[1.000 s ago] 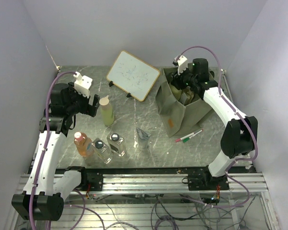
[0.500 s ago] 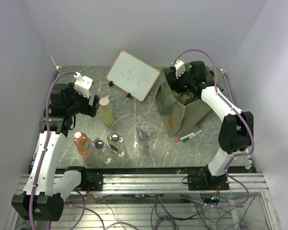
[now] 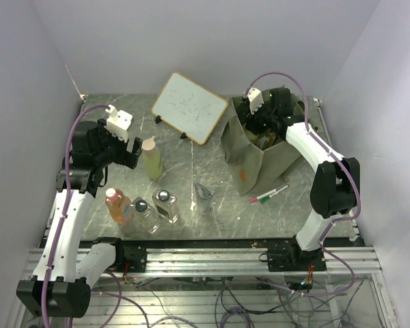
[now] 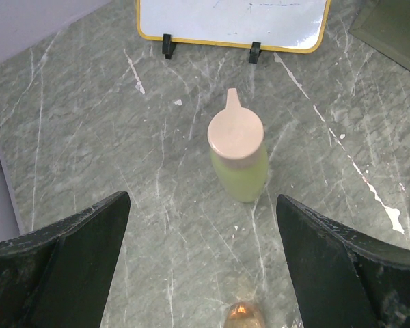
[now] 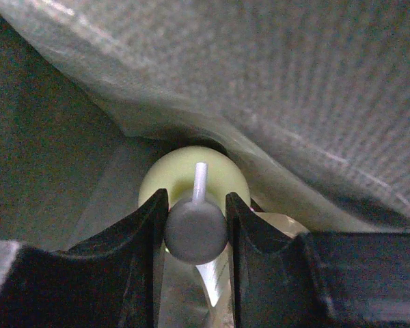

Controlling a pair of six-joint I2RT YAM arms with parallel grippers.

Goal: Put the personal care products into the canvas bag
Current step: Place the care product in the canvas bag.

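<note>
The olive-green canvas bag (image 3: 249, 160) stands at the right. My right gripper (image 3: 263, 130) is inside its mouth, shut on the grey pump head (image 5: 195, 231) of the yellow-green pump bottle (image 5: 184, 171), with cloth (image 5: 260, 68) close above. My left gripper (image 3: 133, 152) is open and empty, just left of the pale-green bottle (image 3: 152, 158), which stands upright ahead of the jaws in the left wrist view (image 4: 238, 154). The orange-pink bottle (image 3: 116, 205), two clear square bottles (image 3: 143, 212) (image 3: 166, 205) and the clear pouch (image 3: 203, 195) stand on the table. The orange-pink bottle's top shows at the bottom edge of the left wrist view.
The wood-framed whiteboard (image 3: 189, 107) leans at the back centre, also in the left wrist view (image 4: 232, 20). Red and green marker pens (image 3: 268, 195) lie in front of the bag. Grey walls close in the table on the left, back and right.
My right gripper has moved left and lower into the bag with the pump bottle. The left arm has barely shifted.
</note>
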